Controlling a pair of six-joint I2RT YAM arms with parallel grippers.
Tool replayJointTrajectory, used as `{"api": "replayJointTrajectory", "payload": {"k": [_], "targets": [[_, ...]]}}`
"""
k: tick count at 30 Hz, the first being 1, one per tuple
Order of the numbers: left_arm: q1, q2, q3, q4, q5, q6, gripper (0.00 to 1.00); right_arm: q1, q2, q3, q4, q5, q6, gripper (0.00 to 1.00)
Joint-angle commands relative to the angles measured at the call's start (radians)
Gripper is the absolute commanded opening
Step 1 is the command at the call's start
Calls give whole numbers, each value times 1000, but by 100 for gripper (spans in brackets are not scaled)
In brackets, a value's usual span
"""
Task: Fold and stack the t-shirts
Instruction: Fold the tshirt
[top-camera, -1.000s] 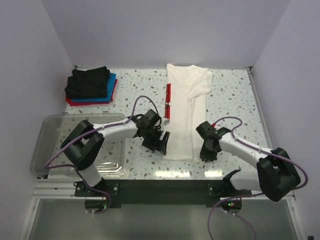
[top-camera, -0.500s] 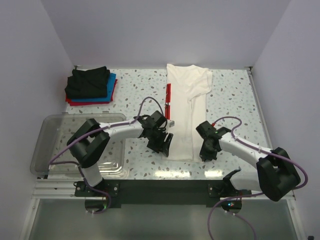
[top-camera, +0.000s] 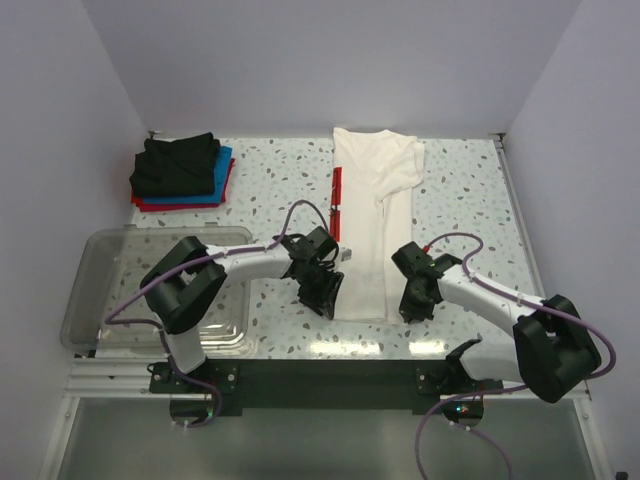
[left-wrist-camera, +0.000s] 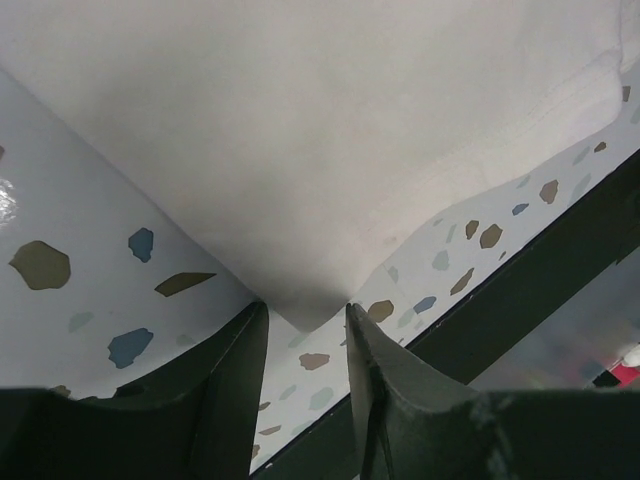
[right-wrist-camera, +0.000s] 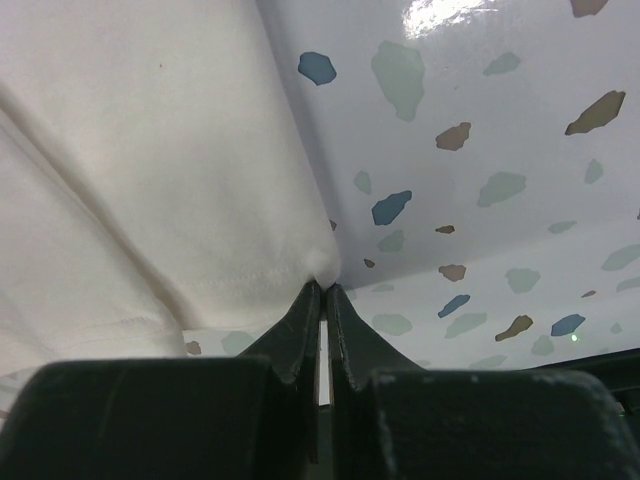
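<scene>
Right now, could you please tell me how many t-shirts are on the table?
4: white t-shirt mid-table; black t-shirt, blue t-shirt and red t-shirt stacked far left. More could hide there.

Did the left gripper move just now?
Yes. The left gripper slid right, away from the tub, reaching the white shirt at its near corner.

Left gripper (top-camera: 327, 290) has shifted right, off the bare table (top-camera: 270, 180) and onto the near left corner of the white shirt (top-camera: 375, 225). Its jaws have narrowed; that corner now lies between them with a gap remaining. Right gripper (right-wrist-camera: 322, 288) has pinched fully closed on the near right corner.
</scene>
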Motion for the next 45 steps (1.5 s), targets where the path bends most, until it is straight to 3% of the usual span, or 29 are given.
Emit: {"api": "replayJointTrajectory", "payload": {"k": [1, 11, 15, 24, 31, 39, 45], "targets": [[-19, 60, -23, -61, -39, 0, 42, 3, -8, -6, -23, 35, -1, 0], [-27, 100, -20, -46, -59, -15, 20, 1, -13, 7, -31, 43, -7, 0], [-27, 93, -15, -57, -110, -28, 1, 1, -33, 7, -49, 49, -6, 0], [-28, -21, 26, -141, -176, -22, 0, 1, -95, 92, -175, 102, -23, 0], [-12, -107, 150, -227, -260, -43, 0, 0, -88, 233, -212, 115, -35, 0], [88, -50, 305, -253, -213, -17, 0, -17, 64, 377, -164, 162, -72, 0], [171, 49, 434, -228, -177, 3, 0, -106, 176, 489, -92, 181, -157, 0]]}}
